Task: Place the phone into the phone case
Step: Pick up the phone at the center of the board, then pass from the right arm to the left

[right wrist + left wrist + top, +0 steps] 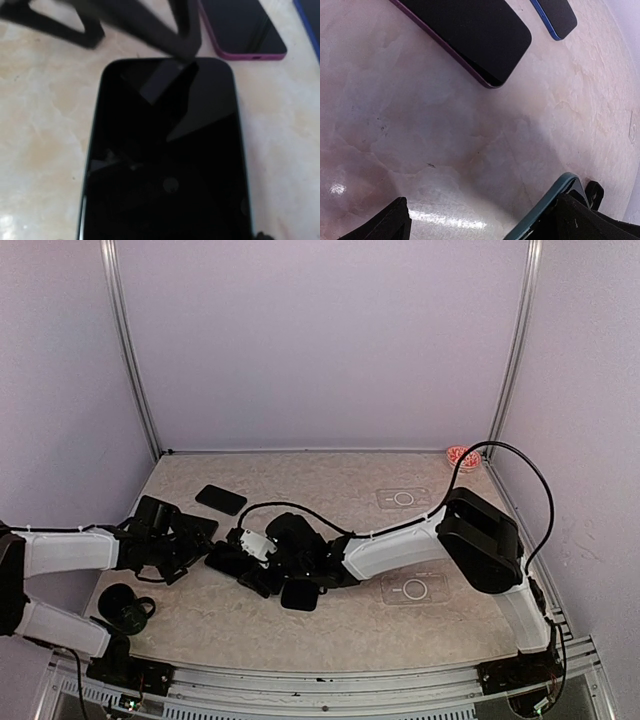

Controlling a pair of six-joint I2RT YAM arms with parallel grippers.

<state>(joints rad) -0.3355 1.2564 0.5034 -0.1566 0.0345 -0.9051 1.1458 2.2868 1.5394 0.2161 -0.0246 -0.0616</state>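
Observation:
A black phone point(165, 160) with a teal case rim point(545, 212) around it is held in my right gripper and fills the right wrist view. In the top view it shows at my right gripper point(252, 552), whose fingers do not show in its own view. My left gripper point(185, 540) is open. In the left wrist view point(485, 222) its left finger point(385, 225) is over bare table. Its right finger point(590, 220) is at the teal corner, and I cannot tell if it touches. The left fingers point(135, 25) appear just beyond the phone's far end.
A purple-edged phone point(470, 35) and a blue-edged phone point(555, 17) lie beyond the left gripper. Two clear cases point(403, 497) point(415, 590) lie on the right. A red-and-white object point(462, 456) sits in the far right corner. A black round object point(125, 605) sits near the left arm.

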